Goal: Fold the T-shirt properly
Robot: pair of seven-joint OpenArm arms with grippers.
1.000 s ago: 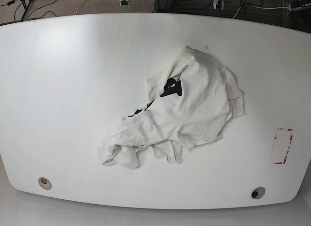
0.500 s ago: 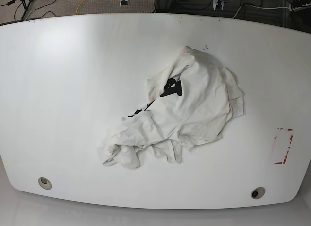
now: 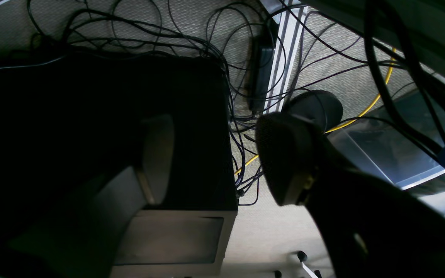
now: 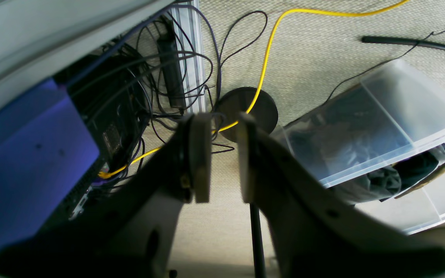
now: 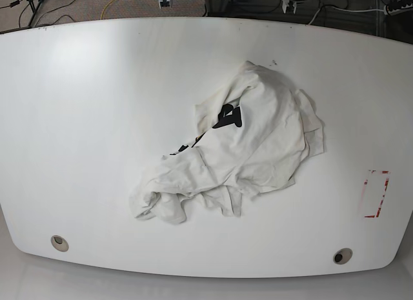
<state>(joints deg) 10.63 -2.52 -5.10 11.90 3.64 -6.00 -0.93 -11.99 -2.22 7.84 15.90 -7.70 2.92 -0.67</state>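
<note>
The white table [image 5: 77,119] is seen from above, and the T-shirt [image 5: 245,145] lies crumpled on it, right of the middle, its bunched end trailing toward the near left. A red-marked rectangle [image 5: 376,193] is seen near the table's right edge. Neither arm is seen over the table. The right gripper [image 4: 224,158] is held above carpet and cables, its fingers narrowly parted, with nothing between them. The left gripper [image 3: 214,154] is partly open, empty, over a dark box [image 3: 102,127].

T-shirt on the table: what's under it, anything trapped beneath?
The crumpled T-shirt lies directly on the white table. Black lettering shows between folds. Whatever is beneath the bunched cloth is covered, so I cannot rule anything out.
</note>
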